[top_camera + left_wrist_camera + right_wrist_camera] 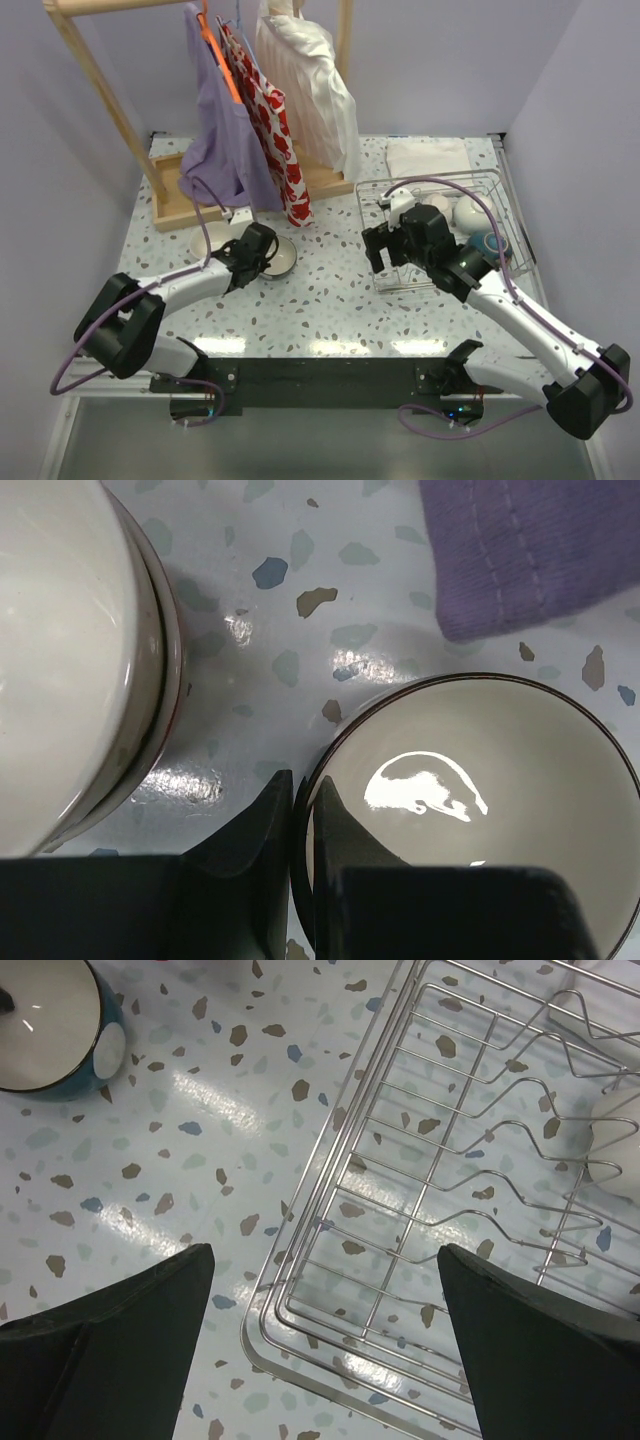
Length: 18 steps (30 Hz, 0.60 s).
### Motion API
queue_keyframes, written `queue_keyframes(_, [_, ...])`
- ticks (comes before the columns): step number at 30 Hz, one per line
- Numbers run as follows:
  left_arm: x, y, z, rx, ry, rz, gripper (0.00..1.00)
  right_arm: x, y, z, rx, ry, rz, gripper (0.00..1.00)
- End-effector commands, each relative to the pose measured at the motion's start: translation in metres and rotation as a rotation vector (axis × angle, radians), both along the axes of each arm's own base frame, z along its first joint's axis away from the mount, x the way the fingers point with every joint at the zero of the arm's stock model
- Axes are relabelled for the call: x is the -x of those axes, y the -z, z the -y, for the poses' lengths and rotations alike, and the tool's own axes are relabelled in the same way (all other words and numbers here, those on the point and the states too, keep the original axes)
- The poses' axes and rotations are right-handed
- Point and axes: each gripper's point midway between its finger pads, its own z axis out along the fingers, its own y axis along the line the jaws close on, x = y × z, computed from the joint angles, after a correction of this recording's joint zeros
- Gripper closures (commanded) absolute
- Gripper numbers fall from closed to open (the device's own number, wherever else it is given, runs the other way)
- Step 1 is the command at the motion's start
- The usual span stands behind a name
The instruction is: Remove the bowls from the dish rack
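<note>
My left gripper is shut on the rim of a teal-blue bowl with a white inside that stands on the table. In the left wrist view one finger is outside the bowl and the other inside. A stack of pale bowls stands beside it, at the left of the left wrist view. My right gripper is open and empty above the left end of the dish rack. The right wrist view shows its gap over the rack's corner. A white bowl and a teal bowl sit in the rack.
A wooden clothes stand with hanging garments fills the back left; purple cloth hangs just beyond the held bowl. A folded white cloth lies behind the rack. The right wrist view shows the teal bowl and a white bowl.
</note>
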Motion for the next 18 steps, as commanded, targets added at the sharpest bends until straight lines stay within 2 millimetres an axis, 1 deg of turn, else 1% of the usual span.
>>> queue_keyframes(1, [-0.028,-0.023,0.012,0.061,-0.053,0.122,0.97,-0.001,-0.004,-0.002,-0.036,0.004,0.018,0.01])
queue_keyframes(2, [-0.027,-0.023,0.012,0.059,-0.049,0.119,0.91,-0.001,-0.002,-0.001,-0.034,0.004,0.014,0.01])
queue_keyframes(4, [-0.025,-0.021,0.011,0.057,-0.049,0.107,0.87,-0.002,-0.001,0.001,-0.029,0.014,0.014,0.01])
queue_keyframes(5, [-0.023,-0.022,0.01,0.06,-0.05,0.106,0.81,-0.003,-0.001,0.003,-0.026,0.023,0.014,0.01])
queue_keyframes(7, [-0.019,-0.022,0.009,0.064,-0.053,0.099,0.75,-0.004,0.001,0.005,-0.02,0.031,0.011,0.01])
queue_keyframes(8, [-0.018,-0.027,0.008,0.073,-0.052,0.108,0.68,-0.005,0.002,0.006,-0.014,0.038,0.008,0.01])
queue_keyframes(10, [-0.014,-0.029,0.007,0.08,-0.048,0.107,0.61,-0.007,0.002,0.007,-0.013,0.047,0.006,0.01])
queue_keyframes(11, [-0.013,-0.036,0.007,0.093,-0.048,0.122,0.53,-0.008,0.003,0.009,-0.008,0.054,0.002,0.01])
queue_keyframes(13, [-0.009,-0.041,0.007,0.1,-0.037,0.121,0.43,-0.011,0.002,0.01,-0.005,0.069,-0.001,0.01])
queue_keyframes(14, [-0.008,-0.048,0.007,0.111,-0.034,0.134,0.35,-0.012,0.003,0.013,-0.003,0.079,-0.005,0.01])
queue_keyframes(16, [-0.004,-0.054,0.008,0.122,-0.017,0.128,0.26,-0.016,0.0,0.014,-0.01,0.097,-0.005,0.01])
queue_keyframes(17, [-0.003,-0.06,0.009,0.133,-0.009,0.137,0.19,-0.018,-0.001,0.019,-0.008,0.112,-0.006,0.01])
queue_keyframes(18, [-0.001,-0.062,0.01,0.138,-0.001,0.135,0.16,-0.02,-0.001,0.022,-0.005,0.126,-0.008,0.01])
